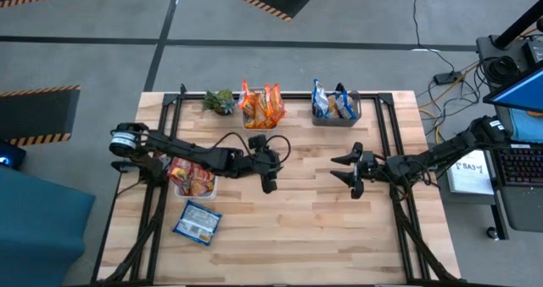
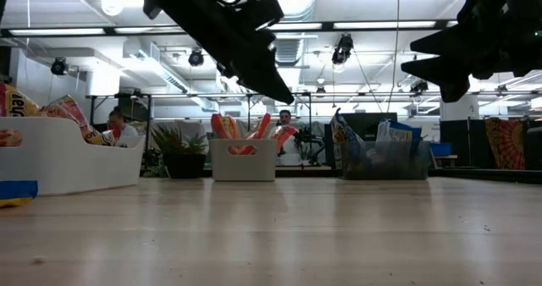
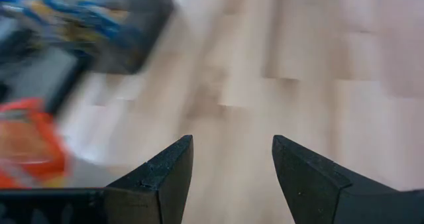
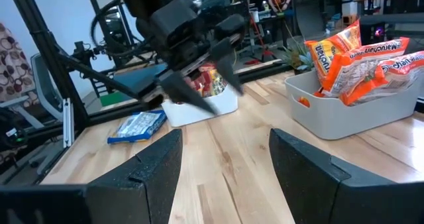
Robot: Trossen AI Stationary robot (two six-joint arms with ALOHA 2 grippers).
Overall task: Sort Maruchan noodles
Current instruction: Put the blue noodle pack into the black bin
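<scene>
A: where are the noodles?
B: orange packets and blue ones binned at the back, red ones binned left, one blue packet loose.
A: grippers?
B: left gripper and right gripper both spread apart, empty, mid-table.

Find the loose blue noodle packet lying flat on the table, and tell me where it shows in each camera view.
High view: the blue noodle packet lies flat near the table's front left, just below the white bin of red packets.
Low view: only a blue and yellow sliver at the far left edge.
Left wrist view: cannot tell; the blue blur looks like a bin's contents.
Right wrist view: flat on the wood, beside that white bin.
Shared landmark: the white bin.
</scene>
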